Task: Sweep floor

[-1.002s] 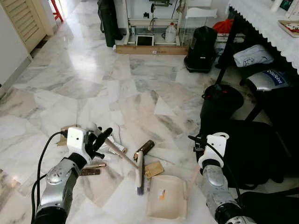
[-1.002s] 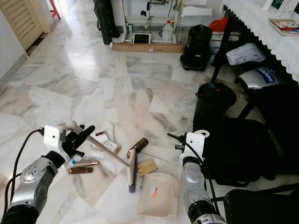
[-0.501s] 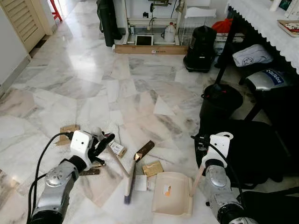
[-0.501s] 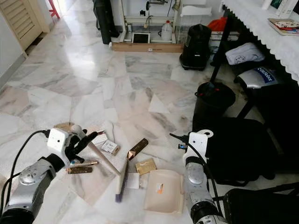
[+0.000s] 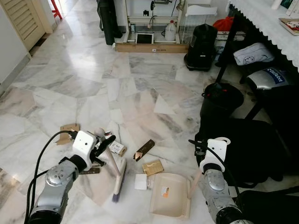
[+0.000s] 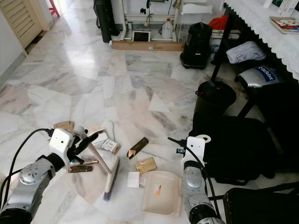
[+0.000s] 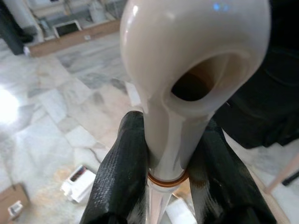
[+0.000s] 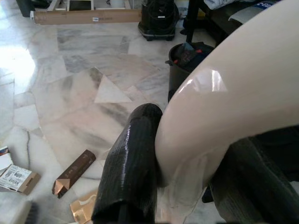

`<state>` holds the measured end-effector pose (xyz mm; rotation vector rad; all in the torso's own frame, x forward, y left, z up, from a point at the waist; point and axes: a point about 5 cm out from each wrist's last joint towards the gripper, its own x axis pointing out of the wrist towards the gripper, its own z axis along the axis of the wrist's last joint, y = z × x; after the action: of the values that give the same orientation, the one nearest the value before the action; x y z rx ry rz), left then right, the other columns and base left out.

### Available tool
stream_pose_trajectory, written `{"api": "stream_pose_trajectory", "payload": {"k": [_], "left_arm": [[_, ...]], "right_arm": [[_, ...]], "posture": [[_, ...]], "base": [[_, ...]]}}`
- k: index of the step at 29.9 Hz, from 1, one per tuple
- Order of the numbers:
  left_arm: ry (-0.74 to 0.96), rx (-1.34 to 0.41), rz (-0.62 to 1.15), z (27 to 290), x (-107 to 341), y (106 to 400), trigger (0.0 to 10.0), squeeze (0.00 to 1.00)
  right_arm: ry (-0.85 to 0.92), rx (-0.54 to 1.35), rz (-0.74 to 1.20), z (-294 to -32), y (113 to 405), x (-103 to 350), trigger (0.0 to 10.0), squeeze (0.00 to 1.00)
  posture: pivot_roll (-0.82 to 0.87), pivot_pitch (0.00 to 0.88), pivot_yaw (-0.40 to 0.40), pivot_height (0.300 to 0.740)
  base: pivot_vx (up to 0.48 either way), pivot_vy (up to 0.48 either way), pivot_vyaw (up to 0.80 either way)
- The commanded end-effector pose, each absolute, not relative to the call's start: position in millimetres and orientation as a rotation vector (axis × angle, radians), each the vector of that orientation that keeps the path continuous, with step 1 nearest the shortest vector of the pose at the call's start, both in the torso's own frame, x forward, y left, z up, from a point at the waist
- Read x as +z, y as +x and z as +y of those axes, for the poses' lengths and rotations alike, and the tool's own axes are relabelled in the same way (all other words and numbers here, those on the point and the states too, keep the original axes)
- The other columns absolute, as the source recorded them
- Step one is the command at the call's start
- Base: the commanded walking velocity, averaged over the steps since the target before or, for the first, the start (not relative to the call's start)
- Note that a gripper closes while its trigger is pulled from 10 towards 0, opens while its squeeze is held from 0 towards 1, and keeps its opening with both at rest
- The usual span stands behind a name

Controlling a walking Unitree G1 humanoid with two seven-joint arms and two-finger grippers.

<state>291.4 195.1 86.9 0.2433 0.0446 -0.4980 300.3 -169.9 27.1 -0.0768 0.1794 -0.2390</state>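
Mid-sweep: left gripper (image 7: 163, 168) clamps the cream plastic hand-brush (image 5: 116, 173); right gripper (image 8: 187, 172) clamps the cream dustpan (image 5: 171, 195). Next, brush the white square scrap (image 5: 141, 182) beyond the fingers panward.

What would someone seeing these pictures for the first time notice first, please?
Most striking is the litter on the marble floor: a brown wrapper, a gold packet and a white scrap lie just beyond a cream dustpan. The left end effector clamps a cream brush handle, bristles on the floor left of the dustpan, while the right end effector grips the dustpan's handle.
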Motion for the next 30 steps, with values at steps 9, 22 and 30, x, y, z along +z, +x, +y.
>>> {"api": "stream_pose_trajectory", "payload": {"k": [9, 22, 30], "left_arm": [[0.276, -0.552, 0.069, 184.8, 77.4, 293.2, 10.0, 0.00], [0.081, -0.502, 0.090, 194.7, 74.5, 297.2, 10.0, 0.00], [-0.115, -0.478, 0.094, 196.8, 75.4, 303.4, 10.0, 0.00]], "right_arm": [[-0.074, -0.223, 0.216, -169.0, 296.4, 20.1, 10.0, 0.00], [-0.062, -0.208, 0.217, -165.5, 296.4, 19.8, 10.0, 0.00], [-0.063, -0.211, 0.210, -167.5, 298.8, 22.2, 10.0, 0.00]], "posture": [[0.06, 0.114, 0.000, 0.740], [0.05, 0.073, 0.009, 0.740], [0.04, 0.045, 0.017, 0.740]], "base": [[0.000, 0.000, 0.00], [0.000, 0.000, 0.00], [0.000, 0.000, 0.00]]}}
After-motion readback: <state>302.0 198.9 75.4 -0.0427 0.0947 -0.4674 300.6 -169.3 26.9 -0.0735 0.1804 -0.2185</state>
